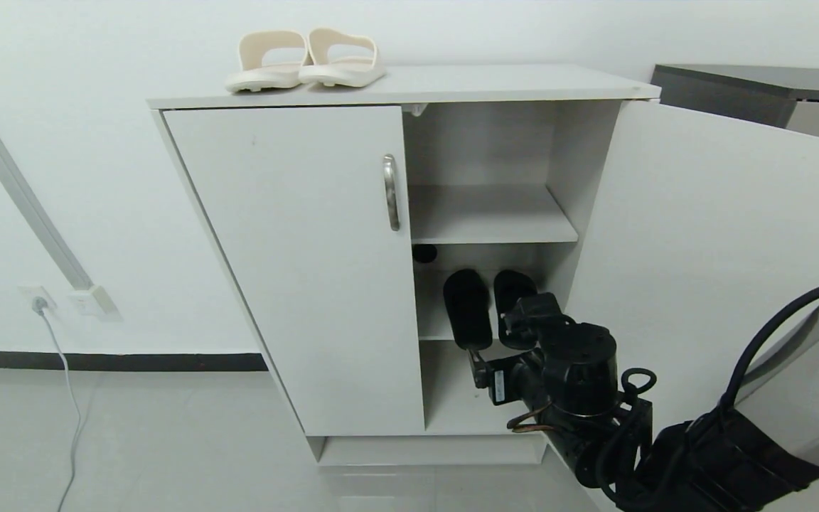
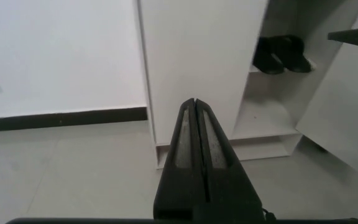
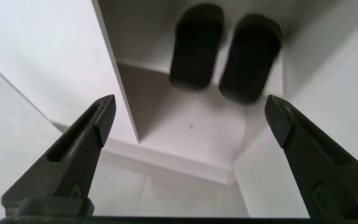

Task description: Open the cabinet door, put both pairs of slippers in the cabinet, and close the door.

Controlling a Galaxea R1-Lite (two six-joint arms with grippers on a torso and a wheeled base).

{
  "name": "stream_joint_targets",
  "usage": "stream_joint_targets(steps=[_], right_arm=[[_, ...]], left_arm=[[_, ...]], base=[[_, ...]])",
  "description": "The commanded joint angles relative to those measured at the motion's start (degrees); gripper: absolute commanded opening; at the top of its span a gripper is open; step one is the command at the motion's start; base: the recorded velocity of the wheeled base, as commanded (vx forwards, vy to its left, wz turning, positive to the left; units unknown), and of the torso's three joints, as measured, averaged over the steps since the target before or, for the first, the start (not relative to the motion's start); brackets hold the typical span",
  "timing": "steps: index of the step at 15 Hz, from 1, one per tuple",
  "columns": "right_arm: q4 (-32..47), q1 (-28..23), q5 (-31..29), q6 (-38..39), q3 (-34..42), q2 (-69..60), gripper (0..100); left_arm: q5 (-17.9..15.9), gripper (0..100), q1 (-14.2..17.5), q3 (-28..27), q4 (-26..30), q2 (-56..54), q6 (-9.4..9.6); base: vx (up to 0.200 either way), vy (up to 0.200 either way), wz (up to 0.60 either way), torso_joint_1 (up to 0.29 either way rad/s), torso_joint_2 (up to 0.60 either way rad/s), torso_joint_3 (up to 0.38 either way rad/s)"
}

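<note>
A white cabinet (image 1: 296, 270) stands against the wall with its right door (image 1: 708, 242) swung open and its left door shut. A pair of black slippers (image 1: 480, 306) lies on the middle shelf inside, also seen as black slippers (image 3: 225, 53) and black slippers (image 2: 283, 55). A pair of cream slippers (image 1: 306, 60) rests on the cabinet top. My right gripper (image 3: 191, 118) is open with nothing between its fingers, just in front of the black pair, at the open compartment's lower part (image 1: 516, 348). My left gripper (image 2: 194, 118) is shut and empty, low above the floor, facing the cabinet.
The upper shelf (image 1: 488, 213) and the bottom compartment (image 1: 459, 398) hold nothing. A metal handle (image 1: 390, 192) is on the shut left door. A wall socket with a cable (image 1: 40, 302) is at the left. A grey cabinet (image 1: 758, 89) stands at the right.
</note>
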Motion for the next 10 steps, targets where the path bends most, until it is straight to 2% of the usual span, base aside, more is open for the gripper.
stream_joint_targets(steps=[1,10], right_arm=[[-0.1,0.2,0.0,0.0,0.0,0.2,100],[-1.6,0.7,0.0,-0.3,1.3,0.1,100]], left_arm=[[0.0,0,0.0,0.0,0.0,0.1,-0.05],[0.0,0,0.0,0.0,0.0,0.1,-0.14]], base=[[0.0,0.2,0.0,0.022,0.01,-0.002],[0.0,0.2,0.0,0.0,0.0,0.004]])
